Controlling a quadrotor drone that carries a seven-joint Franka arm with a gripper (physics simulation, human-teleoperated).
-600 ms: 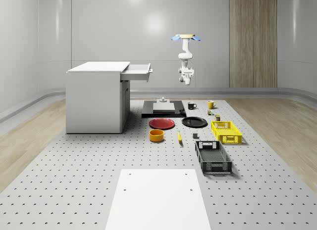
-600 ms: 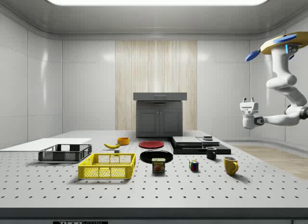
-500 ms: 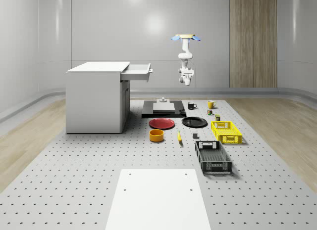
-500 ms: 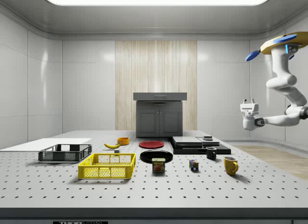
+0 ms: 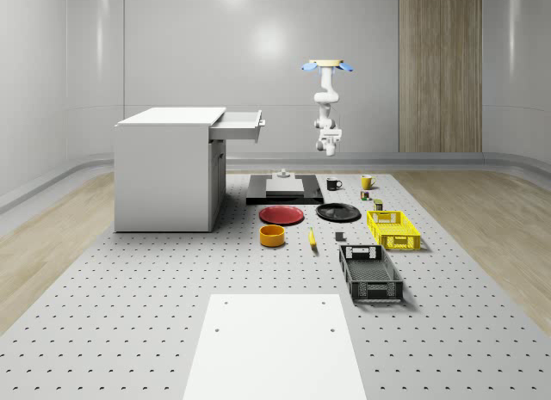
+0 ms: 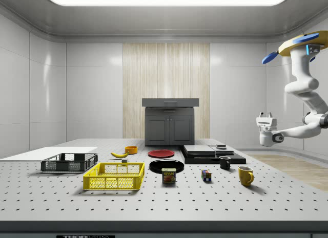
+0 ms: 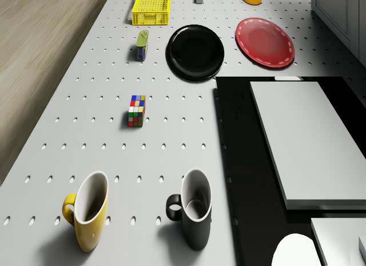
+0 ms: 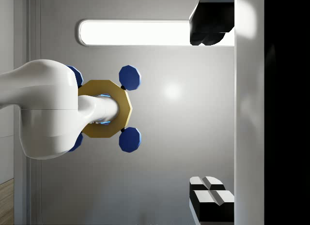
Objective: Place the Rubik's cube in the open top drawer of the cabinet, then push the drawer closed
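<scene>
While the drone hovers high above the far end of the perforated table, the gripper hangs on the folded arm well above the table surface, carrying nothing. The wrist view looks up at the drone and shows both fingertips at opposite edges of the picture, so the jaws appear to stand wide apart, though this reading is uncertain.

Below the gripper, and well apart from it, stand the black mug and the yellow mug. The Rubik's cube rests on the table just beyond the two mugs, untouched and upright. Farther out lie the tin can, the black plate and the red plate. The black platform lies beside the cube's lane. Well away from the gripper, the cabinet stands with its top drawer pulled open.

Task status: the approach to the cube is not complete; the grasp, transfer and drawer closure remain.

Hazards from this position:
- A steep descent risks striking either mug, as both stand close to the cube.
- Drone drift during closure may skew the grasp, so that the cube slips or rotates between the fingers.
- A low transfer height may catch the drawer front and push the drawer shut before the cube is inside.
</scene>
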